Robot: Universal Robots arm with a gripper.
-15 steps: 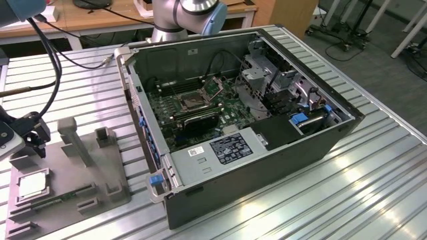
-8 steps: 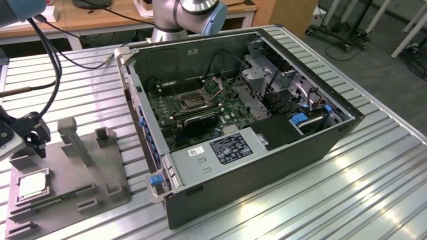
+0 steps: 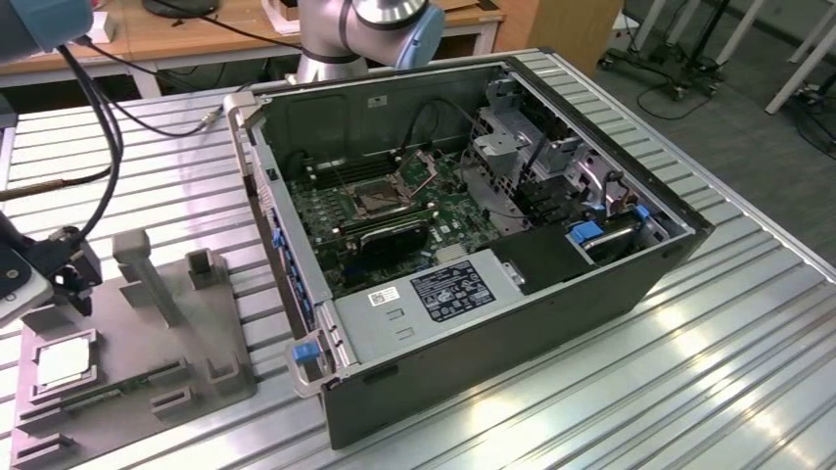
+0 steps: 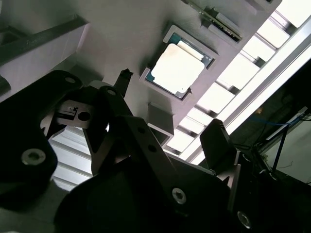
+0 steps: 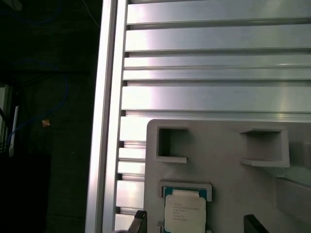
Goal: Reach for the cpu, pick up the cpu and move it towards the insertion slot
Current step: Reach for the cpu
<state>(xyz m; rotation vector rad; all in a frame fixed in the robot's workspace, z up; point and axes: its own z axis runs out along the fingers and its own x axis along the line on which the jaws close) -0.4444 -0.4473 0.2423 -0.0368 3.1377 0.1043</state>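
Claw (image 4: pixel 172 101) released, empty — hangs just over cpu (image 4: pixel 177 68), apart. Cpu seated in grey fixture (image 3: pixel 144 338) recess; insertion slot (image 3: pixel 376 201) well apart — inside case (image 3: pixel 562 294).

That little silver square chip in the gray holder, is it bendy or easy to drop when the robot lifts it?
The cpu looks like a thin, flat, metal-capped square, so probably stiff and light. Its shiny metal face suggests it may be slippery. Sitting flat in a recess of the gray holder, it should not roll.
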